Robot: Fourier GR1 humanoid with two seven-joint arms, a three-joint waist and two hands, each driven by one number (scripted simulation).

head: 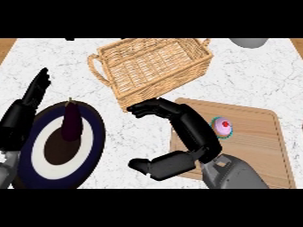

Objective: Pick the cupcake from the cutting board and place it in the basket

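Right hand (188, 135) (fingers spread) beside cupcake (222, 127)

Cupcake (223, 127) on cutting board (258, 146), basket (153, 66) behind

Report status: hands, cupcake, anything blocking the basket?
Right hand open, beside the cupcake, not gripping. Left hand open, resting at left edge. Cupcake on cutting board. Basket holds nothing; path looks unblocked.

Basket (155, 66) sat at table (258, 80) rear centre. Cutting board (258, 146) lay in front of it, to the right, carrying cupcake (223, 127) near its middle, towards the back. Plate (49, 153) with eggplant (71, 120) lay front left.
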